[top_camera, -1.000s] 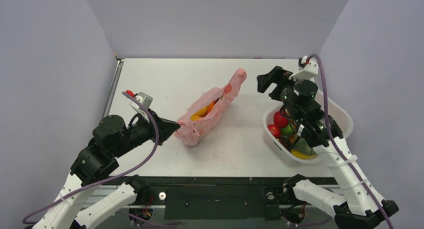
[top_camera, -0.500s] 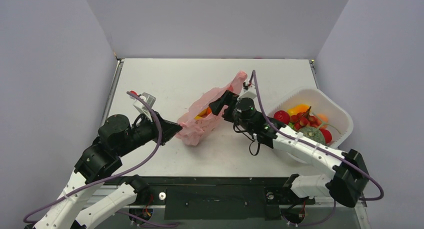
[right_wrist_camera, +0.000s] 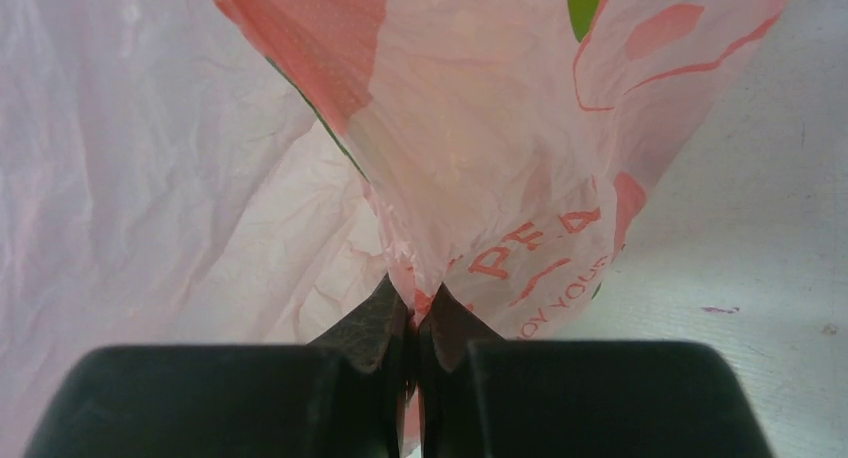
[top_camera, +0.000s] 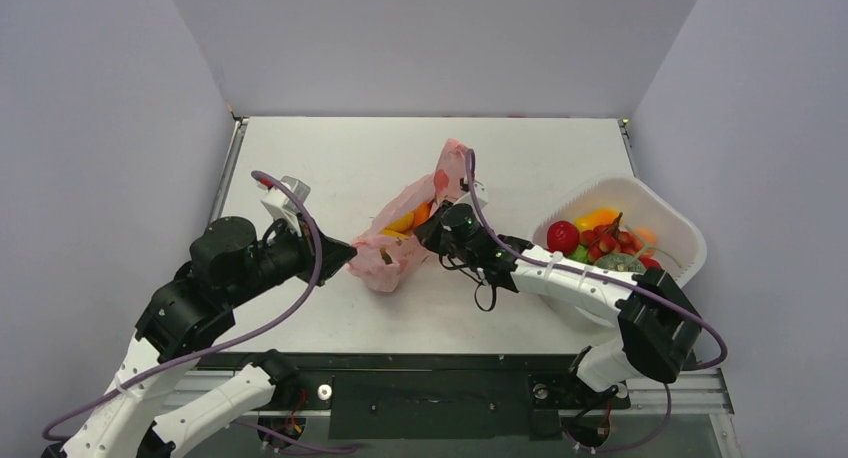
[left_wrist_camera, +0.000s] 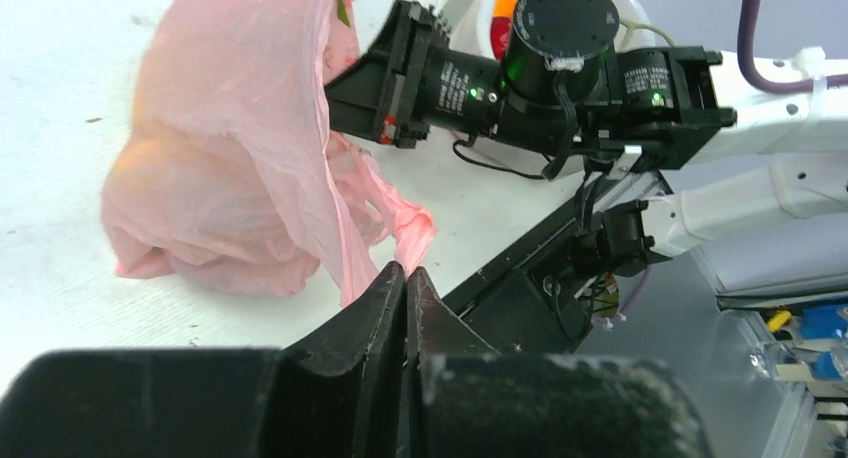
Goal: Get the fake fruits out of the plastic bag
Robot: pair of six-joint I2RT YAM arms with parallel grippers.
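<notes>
The pink plastic bag [top_camera: 398, 248] lies crumpled mid-table, its mouth gaping upward. Yellow and orange fake fruits [top_camera: 406, 219] show inside the opening. My left gripper [top_camera: 350, 253] is shut on the bag's near-left edge; in the left wrist view its tips [left_wrist_camera: 405, 270] pinch a strip of the pink film [left_wrist_camera: 220, 168]. My right gripper [top_camera: 426, 234] is shut on the bag's right side, and the right wrist view shows a fold of printed pink plastic [right_wrist_camera: 480, 158] caught between its tips [right_wrist_camera: 415, 300]. More fake fruits [top_camera: 563, 236], red, yellow and green, fill the white basket.
The white rounded-square basket [top_camera: 668, 216] stands at the right, beside the right arm's forearm [top_camera: 570, 276]. Walls close the table's back and sides. The dark front rail [top_camera: 430, 363] runs along the near edge.
My right arm swung left from above the basket to the bag and shut on its right side. The bag's upper handle shifted left. The left gripper kept its hold.
</notes>
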